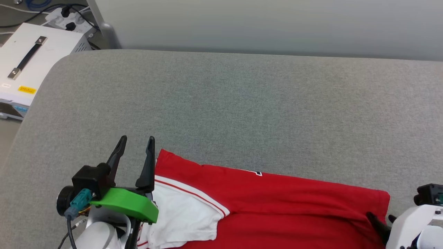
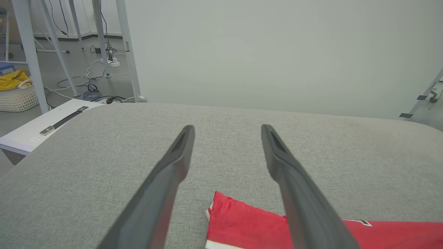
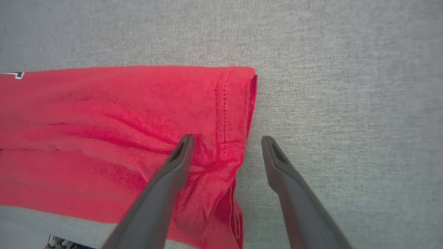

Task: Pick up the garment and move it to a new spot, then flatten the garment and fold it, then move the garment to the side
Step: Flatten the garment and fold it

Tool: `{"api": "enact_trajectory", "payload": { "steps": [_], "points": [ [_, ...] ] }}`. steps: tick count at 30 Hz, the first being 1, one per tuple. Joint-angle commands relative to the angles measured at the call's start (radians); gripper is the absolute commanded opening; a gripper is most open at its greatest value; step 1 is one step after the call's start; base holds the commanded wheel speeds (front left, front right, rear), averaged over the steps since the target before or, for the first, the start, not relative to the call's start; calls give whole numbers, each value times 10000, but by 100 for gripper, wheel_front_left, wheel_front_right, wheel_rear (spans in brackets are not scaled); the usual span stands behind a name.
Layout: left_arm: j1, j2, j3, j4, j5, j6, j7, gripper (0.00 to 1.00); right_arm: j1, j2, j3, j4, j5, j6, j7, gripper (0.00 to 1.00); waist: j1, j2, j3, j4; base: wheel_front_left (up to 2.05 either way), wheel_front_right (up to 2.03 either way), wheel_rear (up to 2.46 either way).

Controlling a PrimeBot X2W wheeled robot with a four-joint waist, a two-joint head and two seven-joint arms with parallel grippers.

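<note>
The garment (image 1: 294, 204) lies as a long red band along the near edge of the grey-covered table (image 1: 242, 103). Its long axis runs left to right across the robot's front, so each arm has one end of it. The white sleeve (image 1: 183, 214) is at the left end and the stitched hem (image 3: 221, 103) closes the right end. The left tool (image 1: 137, 140) stands wide open and holds nothing. Its fingers point toward the far edge, just beside the band's far left corner, and the cloth lies to its right and slightly nearer. The right tool (image 3: 227, 138) is also spread wide and empty. It straddles the hem, with one finger over red cloth and the other over bare table; whether either finger touches the fabric I cannot tell. The right arm looks nearer to a grasp, since it need only drop and close. The left would first have to shift right onto its corner. With both ends pinched, the band could be doubled over or carried sideways.
</note>
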Motion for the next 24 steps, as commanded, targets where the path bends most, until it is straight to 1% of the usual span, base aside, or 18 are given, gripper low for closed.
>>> {"api": "enact_trajectory", "payload": {
  "steps": [1, 8, 10, 11, 13, 17, 20, 24],
  "points": [
    [148, -139, 118, -71, 255, -59, -57, 100, -124, 62, 106, 151, 88, -7, 72, 100, 0, -1, 147, 145, 0, 0, 0],
    [344, -730, 522, -259, 958, -440, -57, 100, -172, 319, 350, 1033, 328, -7, 256, 100, 0, -1, 443, 315, 0, 0, 0],
    [385, -850, 624, -272, 1099, -522, -58, 100, -174, 354, 510, 1313, 446, -7, 478, 100, 0, -1, 499, 309, 0, 0, 0],
    [408, -897, 657, -265, 1147, -564, -58, 100, -164, 396, 584, 1429, 529, -7, 646, 47, 0, -1, 517, 303, 0, 0, 0],
    [447, -997, 751, -214, 1255, -672, -58, 100, -199, 451, 725, 1566, 712, -7, 911, 0, 0, -1, 553, 286, 0, 0, 0],
    [510, -1169, 896, -106, 1416, -820, -58, 100, -350, 385, 786, 1567, 858, -7, 1017, 0, 0, -1, 511, 232, 0, 0, 0],
    [645, -1272, 1041, 55, 1562, -932, -58, 100, -516, 124, 724, 1241, 822, -7, 832, 0, 0, -1, 305, 159, 0, 0, 0],
    [800, -1279, 1117, 149, 1653, -951, -58, 100, -658, -121, 590, 857, 770, -7, 821, 0, 0, -1, 76, 29, 0, 0, 0]
  ]
}}
